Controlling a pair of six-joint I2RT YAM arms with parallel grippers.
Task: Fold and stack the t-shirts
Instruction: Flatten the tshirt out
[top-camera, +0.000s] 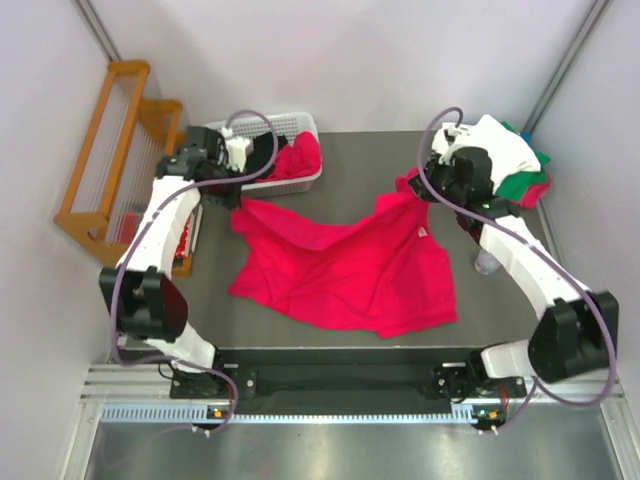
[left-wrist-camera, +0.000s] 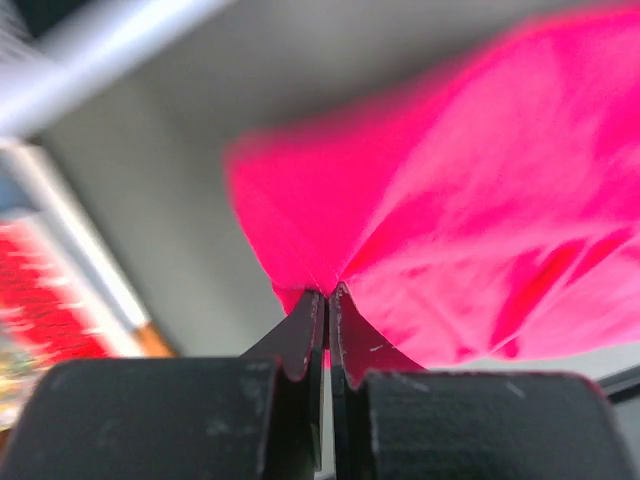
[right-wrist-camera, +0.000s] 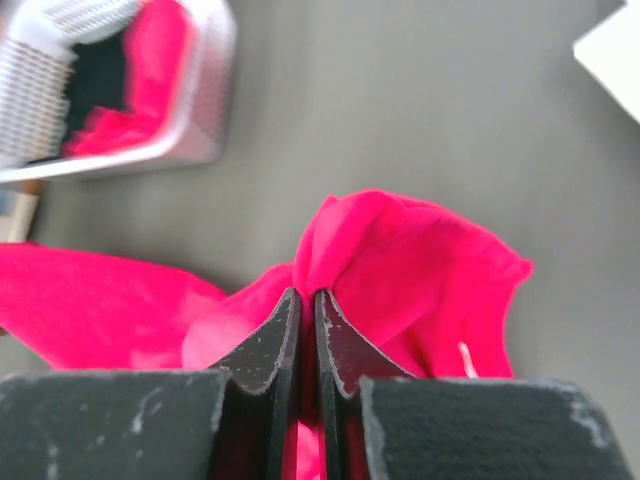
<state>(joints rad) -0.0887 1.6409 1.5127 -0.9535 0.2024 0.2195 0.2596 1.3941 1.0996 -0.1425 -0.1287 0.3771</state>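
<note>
Crimson t-shirt (top-camera: 345, 265) spread crumpled across the middle of the dark tabletop (top-camera: 560, 300), its white neck label (top-camera: 421, 232) facing up toward the right side. The left end effector (top-camera: 232, 197) is clenched on the shirt's far-left corner; in the left wrist view its jaws meet with a pinch of red cloth between them. The right end effector (top-camera: 418, 188) is likewise clamped on the shirt's far-right corner, where the fabric bunches into a raised fold just above the closed jaws in the right wrist view. Beyond the shirt's left corner stands a white lattice basket (top-camera: 300, 178) holding red and black cloth, partly covered from above by the left arm's wrist. Beyond the right corner, at the tabletop's far right, lies a pile of garments (top-camera: 515, 160) in white, green and red, just behind the right arm's wrist. A small clear cup (top-camera: 486, 263) stands right of the shirt, close beside the right arm's forearm link. An orange wooden rack (top-camera: 105, 150) sits on the tabletop's left edge, left of the basket.
</note>
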